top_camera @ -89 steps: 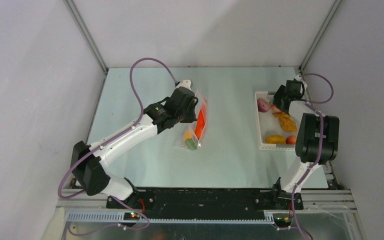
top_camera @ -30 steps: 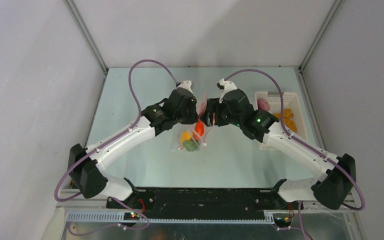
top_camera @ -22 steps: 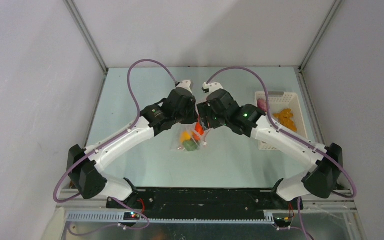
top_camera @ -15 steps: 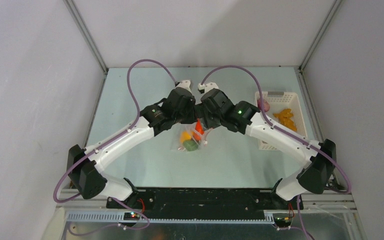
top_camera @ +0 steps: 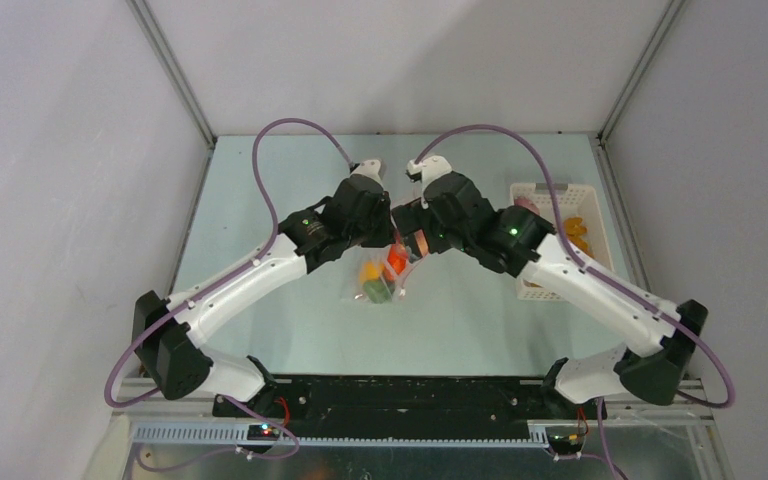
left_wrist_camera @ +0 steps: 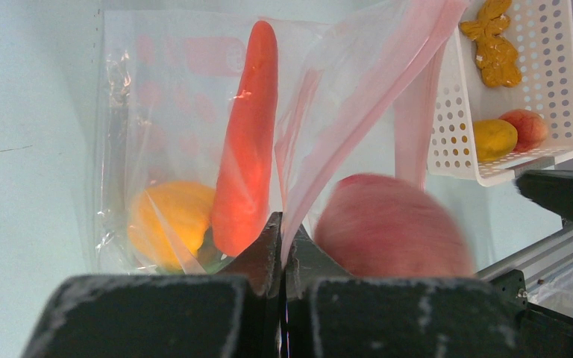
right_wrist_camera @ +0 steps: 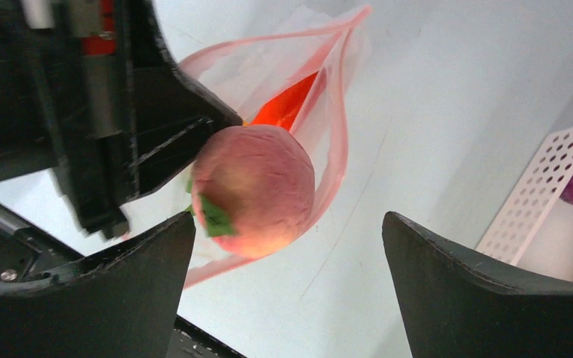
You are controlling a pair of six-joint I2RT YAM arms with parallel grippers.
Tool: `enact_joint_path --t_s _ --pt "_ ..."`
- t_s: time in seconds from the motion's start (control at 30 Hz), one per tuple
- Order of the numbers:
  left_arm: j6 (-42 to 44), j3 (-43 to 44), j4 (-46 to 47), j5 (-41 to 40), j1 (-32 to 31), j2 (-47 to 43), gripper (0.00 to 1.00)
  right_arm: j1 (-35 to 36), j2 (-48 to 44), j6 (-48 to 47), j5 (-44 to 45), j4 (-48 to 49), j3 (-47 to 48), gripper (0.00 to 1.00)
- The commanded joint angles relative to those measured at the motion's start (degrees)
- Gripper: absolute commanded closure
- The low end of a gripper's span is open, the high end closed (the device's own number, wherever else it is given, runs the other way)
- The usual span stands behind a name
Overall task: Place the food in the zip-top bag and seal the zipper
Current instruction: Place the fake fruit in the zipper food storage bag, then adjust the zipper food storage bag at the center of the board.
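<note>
From above, the zip-top bag (top_camera: 378,288) lies on the tabletop (top_camera: 280,190) under both my wrists, the white basket (top_camera: 605,225) to its right. My left wrist shows my left pincer (left_wrist_camera: 283,227) clamped on the bag's zipper (left_wrist_camera: 418,45), a carrot (left_wrist_camera: 250,142) and yellow fruit (left_wrist_camera: 170,220) inside. My right wrist shows my right pincer (right_wrist_camera: 289,224) spread wide, gripping nothing, a peach (right_wrist_camera: 257,186) at the bag's mouth.

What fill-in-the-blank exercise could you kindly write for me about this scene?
1. The left gripper is ___ on the edge of the zip-top bag.
2. The right gripper has its jaws ___, with a pink peach at the bag's mouth.
3. The long orange vegetable inside the bag is a ___.
4. The colour of the perforated basket is ___.

Missing words: shut; open; carrot; white.
</note>
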Motion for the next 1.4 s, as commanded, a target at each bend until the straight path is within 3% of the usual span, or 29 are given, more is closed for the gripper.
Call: enact_joint_path --t_s 0.0,0.1,0.27,0.5,0.77,0.97,1.03,1.2,1.37 --pt "-0.16 1.55 2.55 0.83 -0.07 -2.04 1.0 -0.24 -5.33 -2.57 -4.62 7.43 -2.39 0.0" --pt "-0.09 1.6 2.61 1.14 -0.04 -2.11 1.0 -1.18 -6.83 -2.79 -9.3 10.34 -4.4 0.01" --pt "0.06 1.53 2.47 0.81 -0.07 -2.24 1.0 -3.3 -9.53 2.05 -8.66 12.52 -6.57 0.0" --pt "0.19 1.6 3.15 1.47 -0.06 -2.02 1.0 -12.17 -14.9 12.07 -13.38 15.08 -14.09 0.03" --pt "0.01 1.95 3.57 1.89 -0.09 -1.58 1.0 -12.72 -10.36 17.23 -16.68 19.14 -15.58 0.1" --pt "-0.23 2.19 3.03 0.7 0.01 -1.25 1.0 -12.15 -4.61 21.13 -19.25 21.96 -15.51 0.3" --pt "0.06 2.32 2.33 -0.54 0.02 -1.4 1.0 -11.18 -3.62 21.02 -20.15 22.08 -15.27 0.41" --pt "0.99 2.74 -1.71 -8.24 1.23 -2.15 1.0 -8.37 -4.77 16.43 -17.19 18.2 -12.18 0.98" --pt "1.34 2.88 -5.18 -15.3 4.04 -5.23 1.0 -10.0 -7.8 13.63 -10.43 11.21 -8.9 1.0"
